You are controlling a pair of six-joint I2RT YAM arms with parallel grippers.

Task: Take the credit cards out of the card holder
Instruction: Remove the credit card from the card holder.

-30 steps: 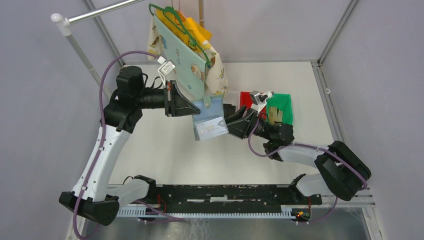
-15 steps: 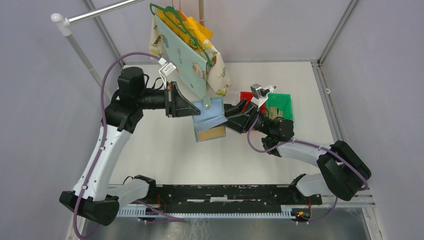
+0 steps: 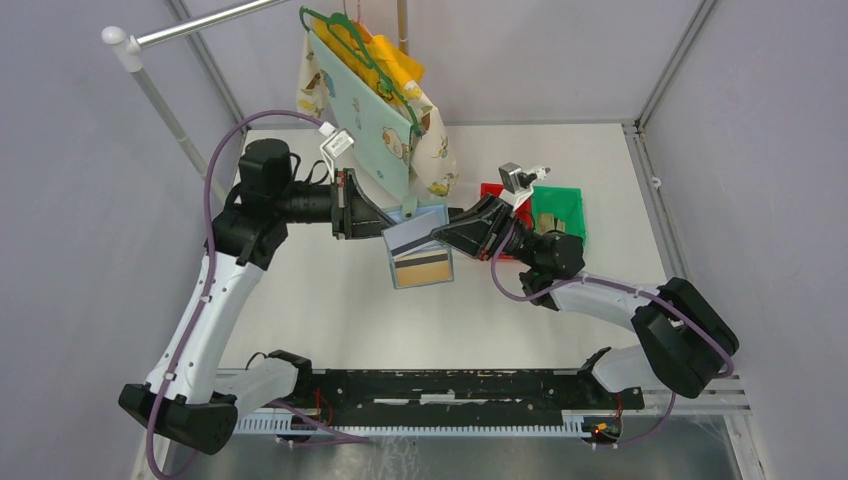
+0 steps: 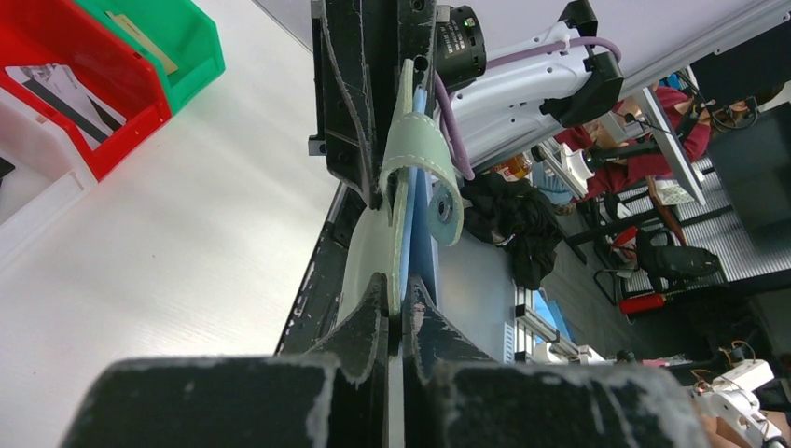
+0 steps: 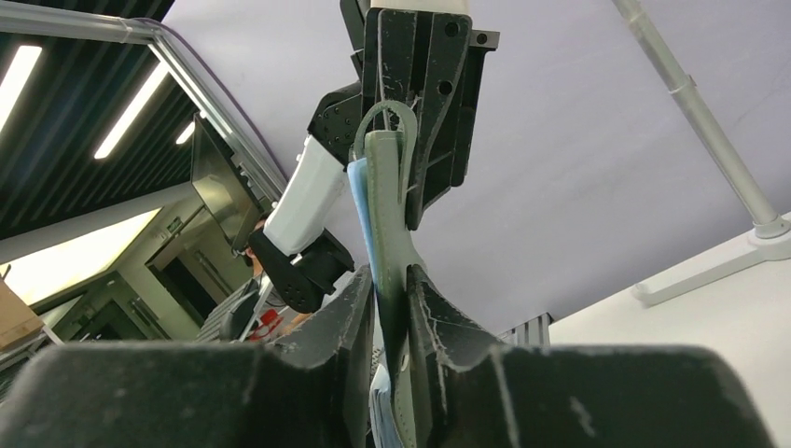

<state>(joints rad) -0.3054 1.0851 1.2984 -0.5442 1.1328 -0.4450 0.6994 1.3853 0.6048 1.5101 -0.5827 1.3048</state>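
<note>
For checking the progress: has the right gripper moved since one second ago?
Yes. The right gripper has shifted up a little, staying at the card holder.

A white tabletop point(image 3: 330, 320) lies between pale lilac-grey panel walls point(image 3: 90, 150). At eleven o'clock runs a white metal rail with a round knob point(image 3: 116, 37). At twelve o'clock hang patterned cloth bags on a green hanger point(image 3: 370, 110). Overhead glow long ceiling strip lights point(image 5: 123, 119).
</note>
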